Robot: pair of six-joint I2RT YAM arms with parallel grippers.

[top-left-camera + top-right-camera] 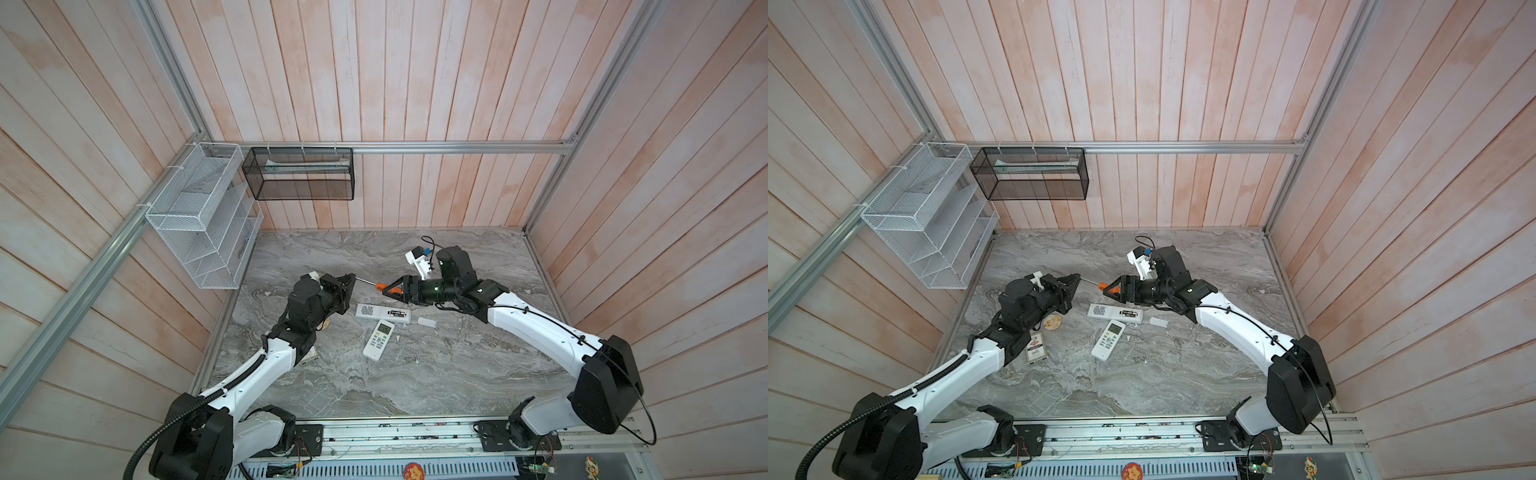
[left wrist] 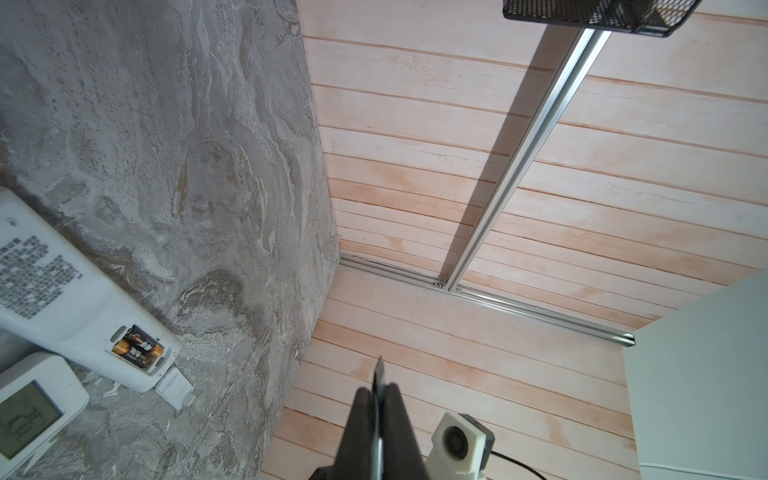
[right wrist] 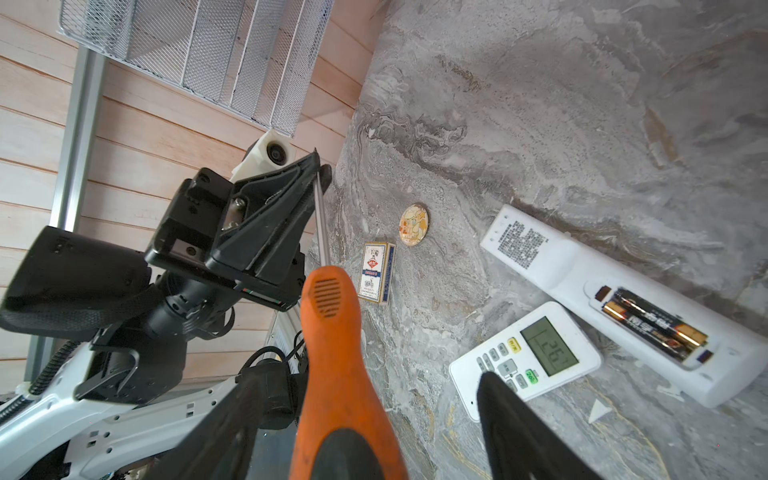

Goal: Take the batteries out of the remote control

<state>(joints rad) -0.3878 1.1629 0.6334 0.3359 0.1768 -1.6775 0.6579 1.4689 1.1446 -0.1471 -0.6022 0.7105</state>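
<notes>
The grey marbled table (image 1: 415, 374) carries a white remote (image 1: 382, 312) lying face down, below the gap where the left gripper (image 1: 353, 275) and right gripper (image 1: 385, 289) nearly meet. A second remote (image 1: 378, 339) lies screen up, its top end nearly touching the first on the side away from both grippers. A small white cover (image 1: 427, 322) lies beneath the right gripper's wrist, just off the first remote's end, while a round badge (image 1: 1052, 322) and a card box (image 1: 1036, 351) lie behind the left gripper, beside its arm.
</notes>
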